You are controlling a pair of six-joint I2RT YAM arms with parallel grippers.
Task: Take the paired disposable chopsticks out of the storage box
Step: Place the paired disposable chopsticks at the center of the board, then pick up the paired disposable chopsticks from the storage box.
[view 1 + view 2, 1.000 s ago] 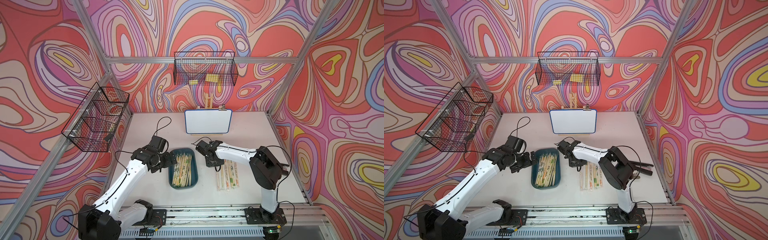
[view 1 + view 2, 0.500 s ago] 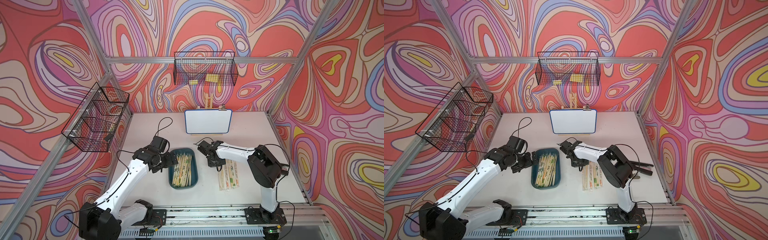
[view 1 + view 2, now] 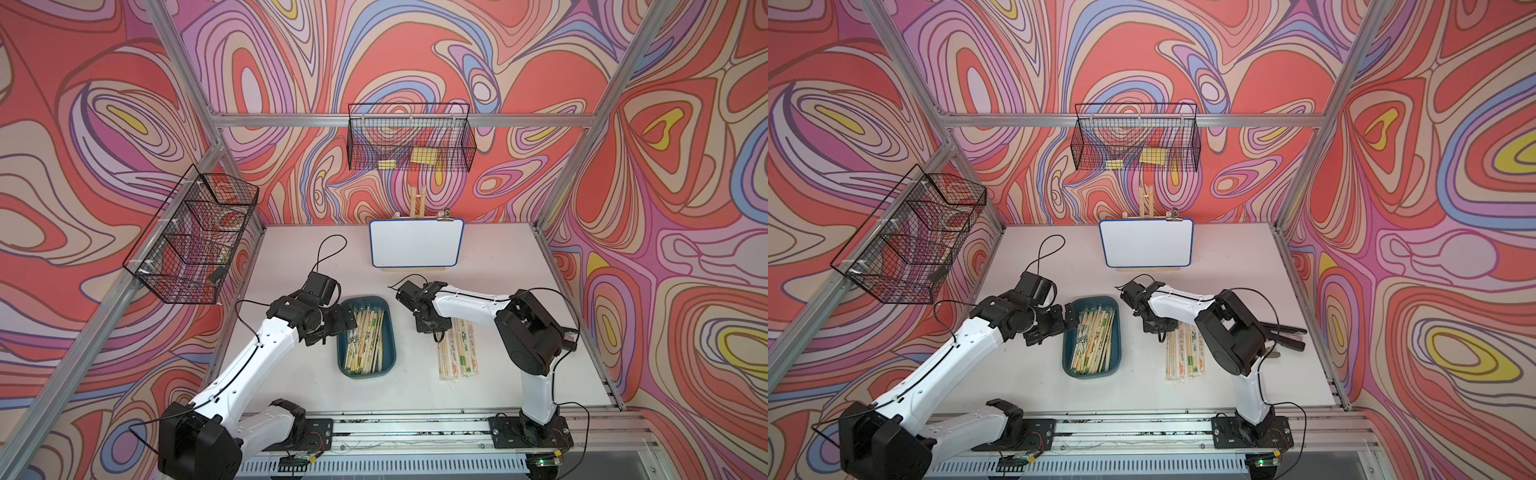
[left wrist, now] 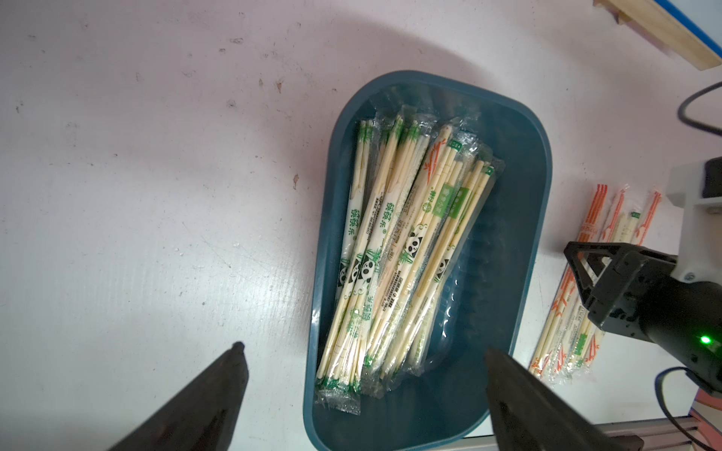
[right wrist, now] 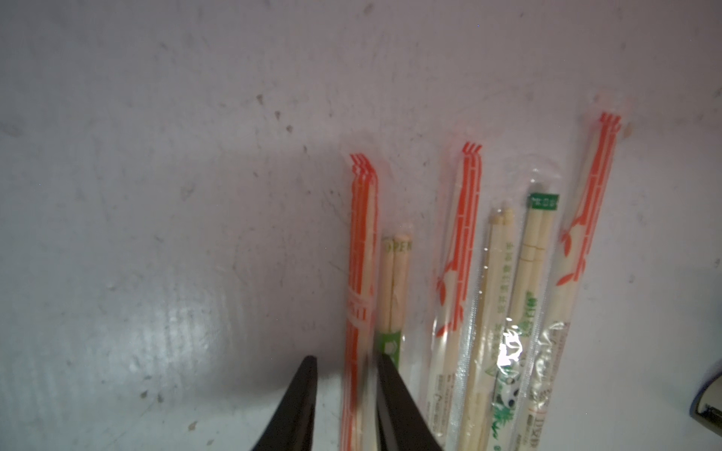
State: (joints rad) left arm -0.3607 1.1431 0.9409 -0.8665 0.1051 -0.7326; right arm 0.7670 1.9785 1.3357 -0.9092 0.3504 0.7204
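Between the fingers of your right tool [image 5: 345, 357] sits an orange-striped pair [image 5: 361, 254] in its clear sleeve. The jaws stand a little apart: one finger lies against the sleeve and the other is clear of it, with bare counter [image 5: 156, 195] showing in the gap. The sleeve lies flat on the counter. That pair is the end one of a row of sleeved pairs [image 5: 535, 273] lying side by side on the counter, some marked orange, some green.

Your left tool [image 4: 363, 347] has its fingers spread wide and holds nothing. It hangs over one long side of the storage box [image 4: 508, 273], with one fingertip above the counter beside the box and the other above the box's inside. The other paired disposable chopsticks [image 4: 402, 242] lie lengthwise in the box, heaped toward one long wall, and the floor along the opposite wall is bare.

In both top views the box stands between your two arms, with the row to its right and not touching it. A whiteboard [image 3: 417, 243] stands at the back of the counter.
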